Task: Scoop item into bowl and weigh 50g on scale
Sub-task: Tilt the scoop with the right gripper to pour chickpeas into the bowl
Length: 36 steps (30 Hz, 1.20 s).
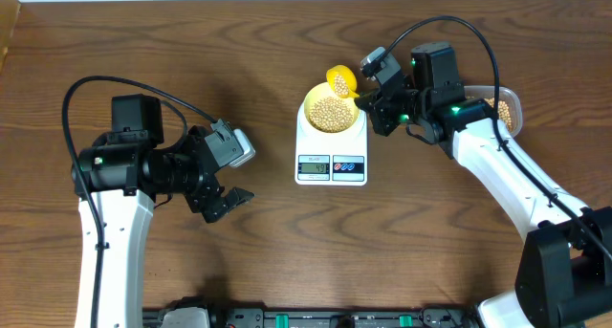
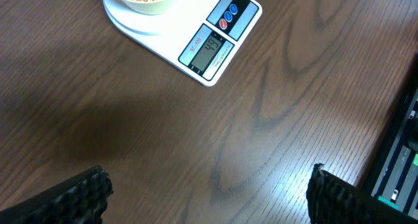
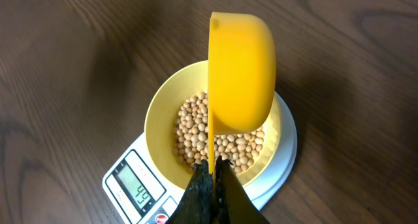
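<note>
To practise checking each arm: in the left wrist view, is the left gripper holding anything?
No: the left gripper is open, its fingers wide apart with only the wooden table showing between them.

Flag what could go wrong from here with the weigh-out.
1. The white flat kitchen scale seems to read 49. The bright yellow plastic scoop hangs tipped over the pale yellow round bowl, so any last small round tan beans could overshoot 50 g.
2. The right pincer grips only the scoop's thin handle; a slip would likely drop it into the bowl and upset the reading.
</note>
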Each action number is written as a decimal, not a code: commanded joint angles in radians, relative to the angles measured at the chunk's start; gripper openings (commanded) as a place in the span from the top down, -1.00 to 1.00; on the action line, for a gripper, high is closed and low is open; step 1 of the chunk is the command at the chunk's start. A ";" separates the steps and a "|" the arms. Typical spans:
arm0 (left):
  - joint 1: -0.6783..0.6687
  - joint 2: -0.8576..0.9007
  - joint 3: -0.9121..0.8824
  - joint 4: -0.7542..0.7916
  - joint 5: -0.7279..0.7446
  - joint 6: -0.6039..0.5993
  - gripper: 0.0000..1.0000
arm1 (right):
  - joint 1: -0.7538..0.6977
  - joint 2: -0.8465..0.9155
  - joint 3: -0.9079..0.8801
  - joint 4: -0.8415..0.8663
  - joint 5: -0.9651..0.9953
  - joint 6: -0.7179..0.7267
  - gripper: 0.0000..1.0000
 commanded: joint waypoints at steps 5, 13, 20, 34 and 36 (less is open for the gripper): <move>-0.002 -0.003 -0.009 -0.002 -0.005 0.017 -0.96 | 0.010 0.008 -0.005 0.003 0.000 -0.013 0.98; -0.002 -0.003 -0.009 -0.002 -0.005 0.017 -0.96 | 0.010 0.008 -0.005 0.003 0.000 -0.013 0.98; -0.002 -0.003 -0.009 -0.002 -0.005 0.017 -0.96 | 0.010 0.008 -0.005 0.003 0.001 -0.010 0.98; -0.002 -0.003 -0.009 -0.002 -0.005 0.017 -0.96 | 0.010 0.008 -0.005 -0.001 0.002 0.024 0.98; -0.002 -0.003 -0.009 -0.002 -0.005 0.017 -0.96 | 0.011 0.008 -0.005 -0.005 -0.001 0.023 0.98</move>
